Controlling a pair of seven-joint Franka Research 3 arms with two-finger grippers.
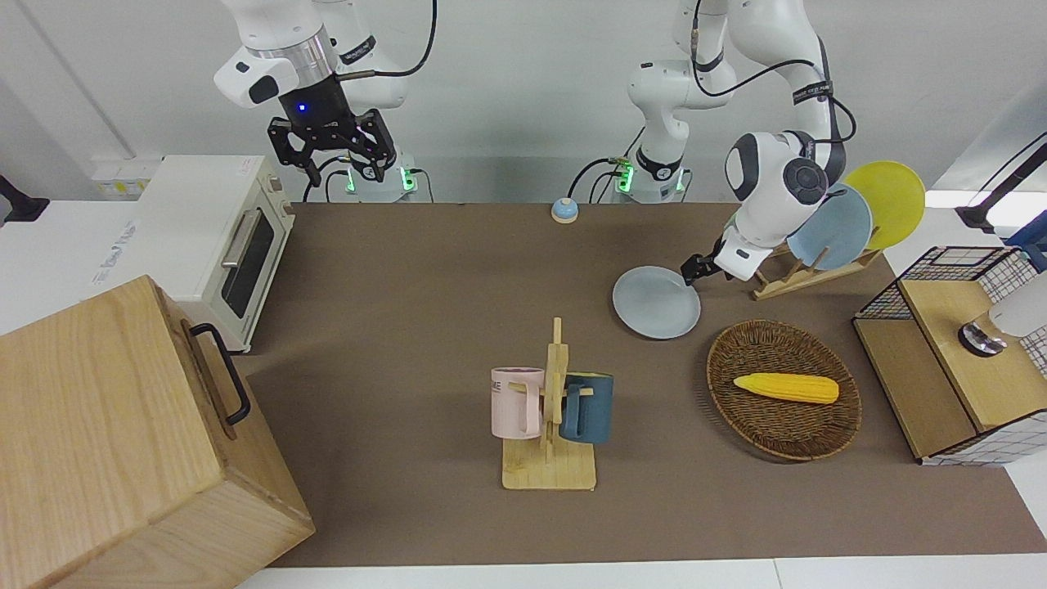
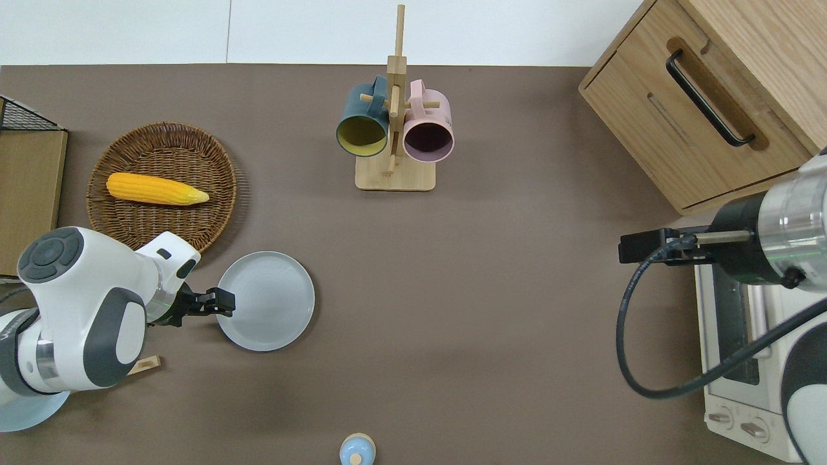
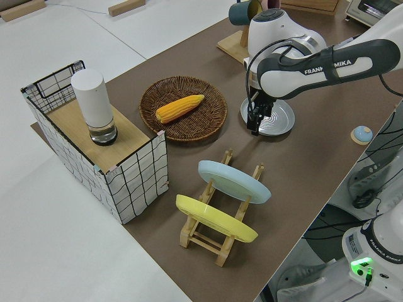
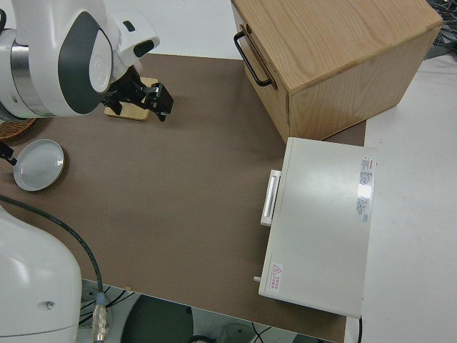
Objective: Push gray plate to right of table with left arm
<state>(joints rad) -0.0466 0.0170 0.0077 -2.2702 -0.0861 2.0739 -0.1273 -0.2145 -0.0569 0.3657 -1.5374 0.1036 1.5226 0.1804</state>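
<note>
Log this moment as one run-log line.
phase: push approach | left pincer: at rim of gray plate, on the dish rack's side | plate: flat on table | right arm: parked

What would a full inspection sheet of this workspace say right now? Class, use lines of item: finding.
Surface: table, brown mat, white edges.
Job's things: gray plate flat on the mat, between wicker basket and bell.
Clutter: corn in the basket; mug rack with two mugs; plate rack with blue and yellow plates.
Grippers: left gripper at the plate's rim on the left arm's end; right arm parked.
Cables: black cable on the right arm.
Surroundings: toaster oven, wooden cabinet, wire crate.
</note>
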